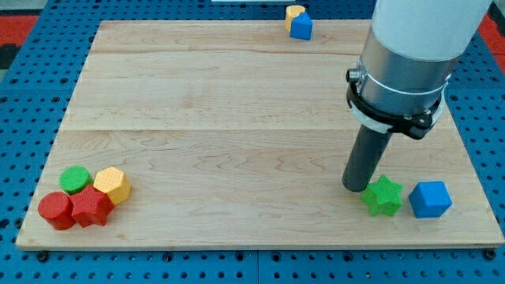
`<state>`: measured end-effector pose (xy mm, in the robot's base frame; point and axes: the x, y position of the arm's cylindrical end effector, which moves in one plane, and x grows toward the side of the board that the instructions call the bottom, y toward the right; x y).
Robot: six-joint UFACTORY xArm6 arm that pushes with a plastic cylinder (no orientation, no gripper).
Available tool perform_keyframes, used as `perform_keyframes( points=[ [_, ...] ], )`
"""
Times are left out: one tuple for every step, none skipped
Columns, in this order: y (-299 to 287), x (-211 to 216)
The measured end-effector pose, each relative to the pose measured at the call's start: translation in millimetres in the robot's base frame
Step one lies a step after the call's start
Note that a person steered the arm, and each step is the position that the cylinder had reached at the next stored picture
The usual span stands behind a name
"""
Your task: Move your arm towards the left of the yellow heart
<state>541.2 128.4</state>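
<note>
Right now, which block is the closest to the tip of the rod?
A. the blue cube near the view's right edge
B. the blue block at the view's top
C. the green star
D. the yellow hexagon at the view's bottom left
C: my tip stands just to the view's left of the green star, almost touching it, while the blue cube lies beyond the star and the other blocks are far away.

Pale wood board [237, 118] on blue pegboard [24, 102]. Blocks: green star [383, 196], blue cube [430, 199], red pair [75, 210], green cylinder [76, 179], yellow hexagon [113, 184], far yellow [294, 13] and blue [301, 27].
</note>
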Motion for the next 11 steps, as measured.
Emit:
perform_keyframes(
  points=[
    [1.3, 6.9],
    [1.3, 8.6],
    [1.2, 8.6],
    [-26.5, -0.8],
    [-74.3, -37.6],
    [-95.8, -90.1],
    [-78.5, -164.6],
    [-43.9, -234.6],
    [-95.8, -247.3],
    [-128.1, -290.6],
    [-128.1, -345.7]
  ],
)
